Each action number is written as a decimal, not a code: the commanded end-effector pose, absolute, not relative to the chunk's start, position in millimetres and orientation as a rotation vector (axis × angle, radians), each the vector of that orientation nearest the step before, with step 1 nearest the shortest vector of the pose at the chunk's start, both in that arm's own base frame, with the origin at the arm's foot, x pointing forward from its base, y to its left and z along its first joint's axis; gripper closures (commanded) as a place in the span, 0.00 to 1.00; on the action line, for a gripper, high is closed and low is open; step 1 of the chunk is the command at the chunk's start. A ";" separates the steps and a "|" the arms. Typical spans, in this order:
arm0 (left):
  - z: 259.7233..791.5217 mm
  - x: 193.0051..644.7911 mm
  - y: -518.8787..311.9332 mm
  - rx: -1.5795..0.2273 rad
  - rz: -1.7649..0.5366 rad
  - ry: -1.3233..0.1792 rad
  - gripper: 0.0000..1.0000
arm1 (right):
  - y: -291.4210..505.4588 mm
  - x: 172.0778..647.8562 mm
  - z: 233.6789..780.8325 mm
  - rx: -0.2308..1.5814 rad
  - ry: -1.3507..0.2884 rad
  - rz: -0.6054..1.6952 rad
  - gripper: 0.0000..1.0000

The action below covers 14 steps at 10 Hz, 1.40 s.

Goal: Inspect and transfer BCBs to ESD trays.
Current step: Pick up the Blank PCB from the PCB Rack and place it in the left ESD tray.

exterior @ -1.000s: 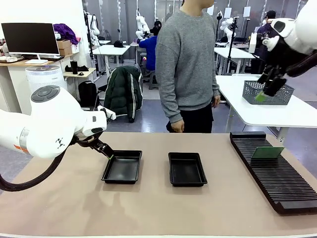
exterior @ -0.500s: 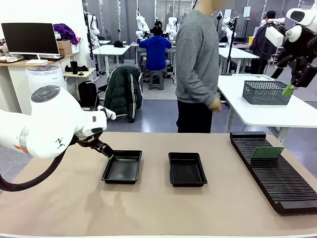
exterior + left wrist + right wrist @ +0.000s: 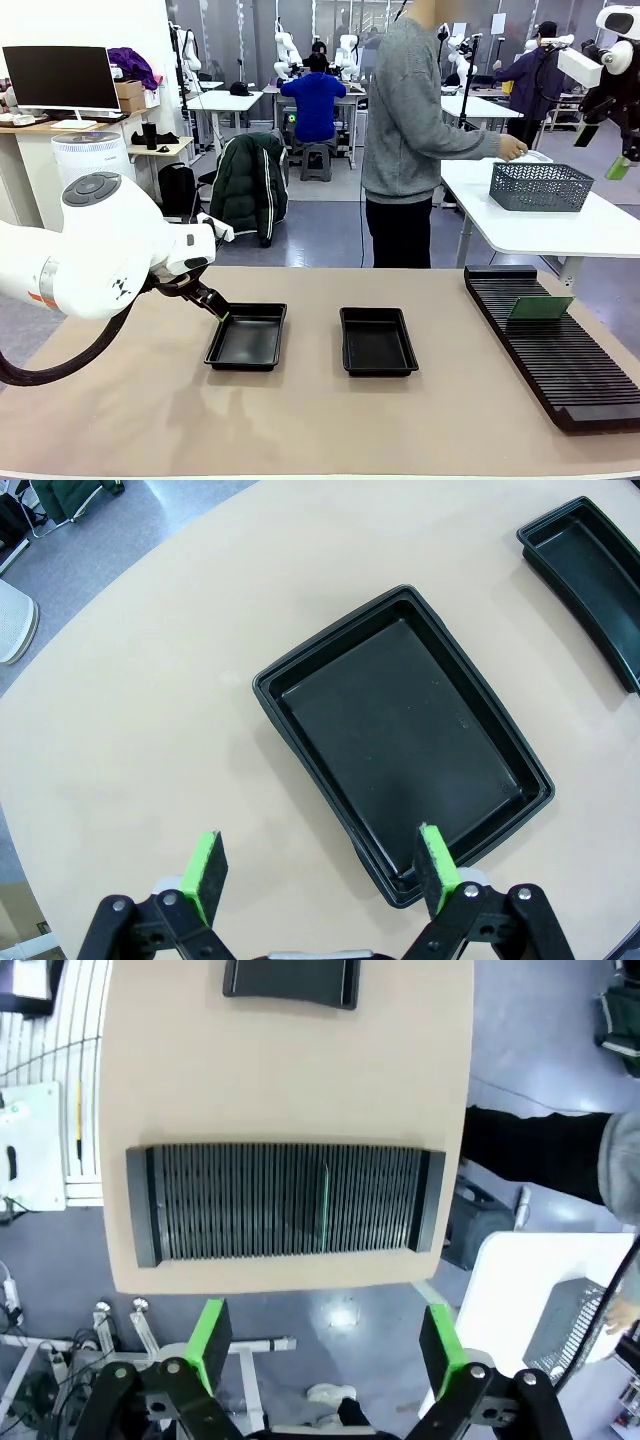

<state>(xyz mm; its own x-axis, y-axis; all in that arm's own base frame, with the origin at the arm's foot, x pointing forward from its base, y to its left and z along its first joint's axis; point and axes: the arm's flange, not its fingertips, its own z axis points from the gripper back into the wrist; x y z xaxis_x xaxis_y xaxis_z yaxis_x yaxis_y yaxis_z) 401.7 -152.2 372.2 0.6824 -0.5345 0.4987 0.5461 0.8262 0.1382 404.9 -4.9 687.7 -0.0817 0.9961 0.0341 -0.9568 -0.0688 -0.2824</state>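
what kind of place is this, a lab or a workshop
Probably a robotics lab or electronics workshop: a white robot arm at black ESD trays, a slotted rack holding a green circuit board, and white work tables and a monitor behind.

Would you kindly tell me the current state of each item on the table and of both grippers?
Left tray: empty.
Middle tray: empty.
Circuit board: standing on edge in the rack.
Left gripper: jaws open, empty, near the left tray.
Right gripper: jaws open, empty, raised high.

No writing, label, brand or number can be read.
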 end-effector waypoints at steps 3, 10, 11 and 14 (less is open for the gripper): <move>372.1 401.8 -151.7 -0.023 -0.605 -0.552 0.00 | -19.3 408.3 686.3 -0.272 -0.185 1.607 0.00; 372.1 401.8 -151.7 -0.023 -0.605 -0.552 0.00 | -18.8 405.7 687.6 -0.249 -0.203 1.610 0.00; 372.1 401.8 -151.7 -0.023 -0.605 -0.552 0.00 | -18.8 405.7 687.6 -0.249 -0.203 1.610 0.00; 372.1 401.8 -151.7 -0.023 -0.605 -0.552 0.00 | -16.6 417.0 674.1 -0.233 -0.199 1.621 0.00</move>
